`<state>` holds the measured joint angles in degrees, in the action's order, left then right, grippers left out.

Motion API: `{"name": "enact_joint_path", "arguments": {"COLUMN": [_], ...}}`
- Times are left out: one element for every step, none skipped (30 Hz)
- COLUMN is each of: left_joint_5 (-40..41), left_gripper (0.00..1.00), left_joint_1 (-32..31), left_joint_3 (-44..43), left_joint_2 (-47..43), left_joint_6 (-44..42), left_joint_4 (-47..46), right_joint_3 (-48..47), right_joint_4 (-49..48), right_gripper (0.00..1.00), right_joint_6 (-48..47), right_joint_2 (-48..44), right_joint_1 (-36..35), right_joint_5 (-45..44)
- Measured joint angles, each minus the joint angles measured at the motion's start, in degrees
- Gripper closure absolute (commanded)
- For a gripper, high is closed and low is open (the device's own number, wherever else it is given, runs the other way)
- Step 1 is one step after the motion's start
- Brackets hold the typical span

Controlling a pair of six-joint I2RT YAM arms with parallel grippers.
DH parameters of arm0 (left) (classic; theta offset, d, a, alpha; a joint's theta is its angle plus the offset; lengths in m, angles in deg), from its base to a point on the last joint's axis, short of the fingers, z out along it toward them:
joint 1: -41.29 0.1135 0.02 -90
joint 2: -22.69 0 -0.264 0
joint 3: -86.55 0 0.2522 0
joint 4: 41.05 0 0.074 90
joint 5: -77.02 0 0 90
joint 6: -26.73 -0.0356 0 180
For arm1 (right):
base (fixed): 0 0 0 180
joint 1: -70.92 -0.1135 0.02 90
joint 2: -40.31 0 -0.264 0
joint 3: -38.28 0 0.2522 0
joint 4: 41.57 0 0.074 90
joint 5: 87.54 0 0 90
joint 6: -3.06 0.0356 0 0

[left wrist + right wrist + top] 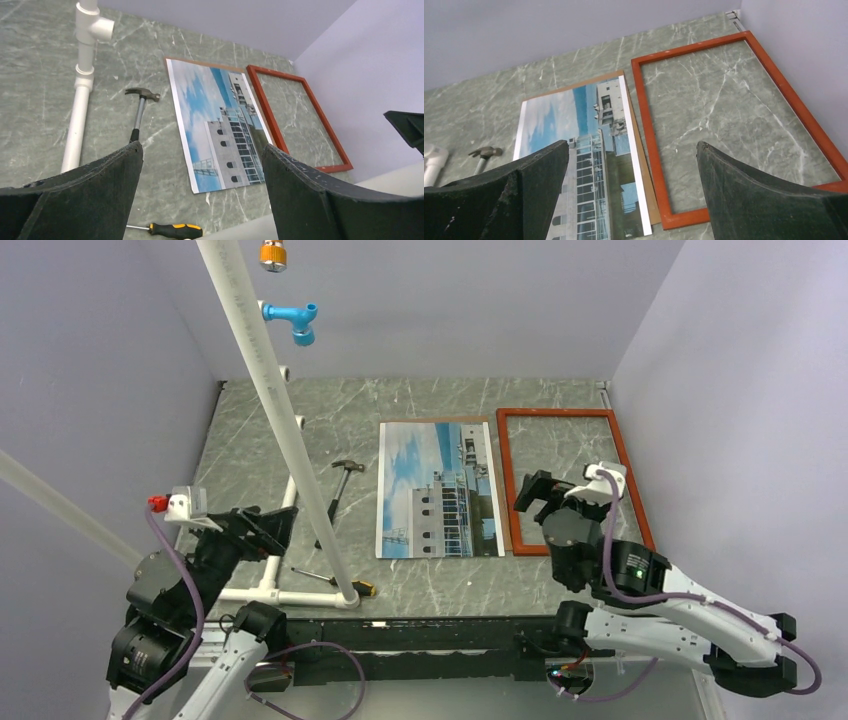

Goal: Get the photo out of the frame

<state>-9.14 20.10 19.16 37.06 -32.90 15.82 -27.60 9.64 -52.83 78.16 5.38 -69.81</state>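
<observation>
The photo (438, 490) is lying face up on the desk (260, 440), wholly outside the frame (555, 413), which is lying flat just beside it to the right. The left claw (201, 147) and the right claw (631, 145) are both standing wide open, gripping nothing, hovering above the desk's near side.

Marble-look table boxed in by pale lilac walls

From my station I saw a grey-green tabletop (250, 440) veined with white, closed in by plain lavender walls on the left (90, 360), back (450, 300) and right (740, 370). A white pipe (262, 370) slanted across the left of the overhead view, with a blue fitting (292, 320) and an orange one (272, 254) near its top. More white piping (80, 115) lay on the table's left side. The light was soft and even.
</observation>
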Motion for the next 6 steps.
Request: {"name": "enact_joint_path", "arguments": {"left_joint_5": [0.39,0.68,0.83,1.01,1.11,1.25], "left_gripper": [0.08,0.08,0.08,0.08,0.09,0.08], "left_joint_1": [0.0,0.0,0.0,0.0,0.0,0.0], "left_joint_3": [-0.02,-0.04,-0.09,-0.09,-0.09,-0.09], "left_joint_2": [-0.2,-0.26,-0.26,-0.24,-0.24,-0.24], "left_joint_6": [-0.33,-0.76,-0.9,-1.05,-1.11,-1.2], "left_joint_4": [-0.2,-0.28,-0.33,-0.33,-0.31,-0.33], "right_joint_3": [0.09,0.33,0.72,1.09,1.62,2.23], "right_joint_4": [0.11,0.04,0.0,0.0,-0.09,-0.66], "right_gripper": [0.0,0.0,0.0,0.0,0.0,0.0], "right_joint_6": [0.13,0.22,0.31,0.44,0.48,0.11], "right_joint_2": [-0.68,-1.77,-2.73,-3.58,-4.81,-5.92], "right_joint_1": [-0.02,-0.02,0.0,0.0,0.0,0.0], "right_joint_5": [0.0,0.02,0.04,0.04,0.09,0.07]}}
